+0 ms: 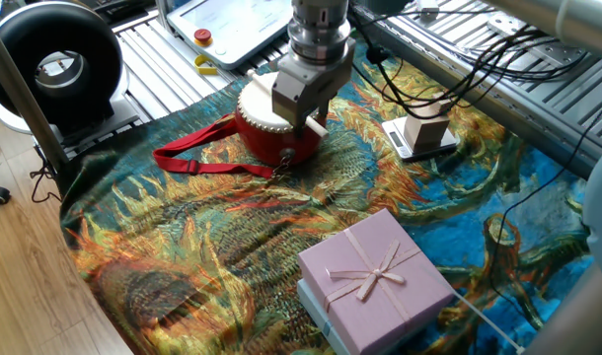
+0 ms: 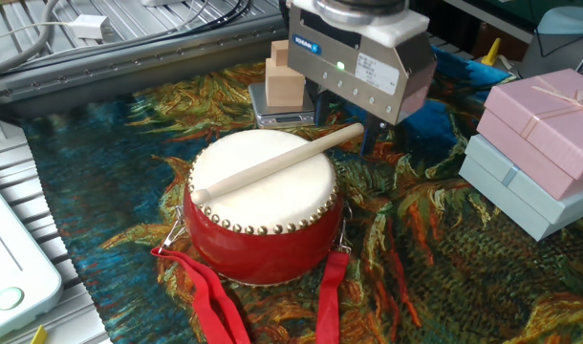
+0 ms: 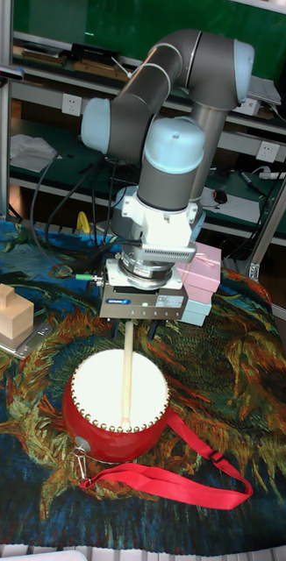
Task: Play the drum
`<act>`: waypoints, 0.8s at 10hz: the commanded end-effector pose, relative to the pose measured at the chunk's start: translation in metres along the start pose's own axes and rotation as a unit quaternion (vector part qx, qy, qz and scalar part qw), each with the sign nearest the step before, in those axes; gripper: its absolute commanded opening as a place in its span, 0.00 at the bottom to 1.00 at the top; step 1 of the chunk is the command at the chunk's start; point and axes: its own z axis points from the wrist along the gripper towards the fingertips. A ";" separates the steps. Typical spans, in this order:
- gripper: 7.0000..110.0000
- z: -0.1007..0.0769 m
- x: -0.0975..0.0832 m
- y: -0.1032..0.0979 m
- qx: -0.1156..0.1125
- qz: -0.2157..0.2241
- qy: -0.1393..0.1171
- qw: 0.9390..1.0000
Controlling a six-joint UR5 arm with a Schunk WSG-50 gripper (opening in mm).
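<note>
The drum (image 1: pixel 269 138) (image 2: pixel 272 205) (image 3: pixel 95 390), red-bodied with a cream skin, stands on the patterned cloth with its red strap (image 1: pixel 197 158) (image 3: pixel 182 478) trailing beside it. A pale wooden drumstick (image 2: pixel 268 164) (image 3: pixel 125 377) lies flat across the skin, one end overhanging the rim. My gripper (image 2: pixel 345 126) (image 3: pixel 134 331) (image 1: pixel 303 110) hangs low over that overhanging end. Its fingers stand apart on either side of the stick, with a gap showing in the tall fixed view.
A small scale with stacked wooden blocks (image 2: pixel 285 81) (image 1: pixel 424 128) (image 3: pixel 10 316) sits just behind the drum. Pink and pale-blue gift boxes (image 1: pixel 375 276) (image 2: pixel 545 115) are stacked to one side. A black round fan (image 1: pixel 54 59) and cables (image 1: pixel 479 59) line the table's edges.
</note>
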 end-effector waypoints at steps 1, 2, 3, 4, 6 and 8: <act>0.57 0.014 0.002 0.000 -0.001 0.002 -0.009 1.000; 0.57 0.015 0.003 0.000 -0.002 0.001 -0.011 1.000; 0.57 0.015 0.004 0.000 -0.004 0.001 -0.012 1.000; 0.57 0.014 0.004 0.001 -0.006 0.002 -0.013 1.000; 0.57 0.014 0.003 0.002 -0.007 0.005 -0.015 1.000; 0.57 0.013 0.003 0.004 -0.011 0.010 -0.017 1.000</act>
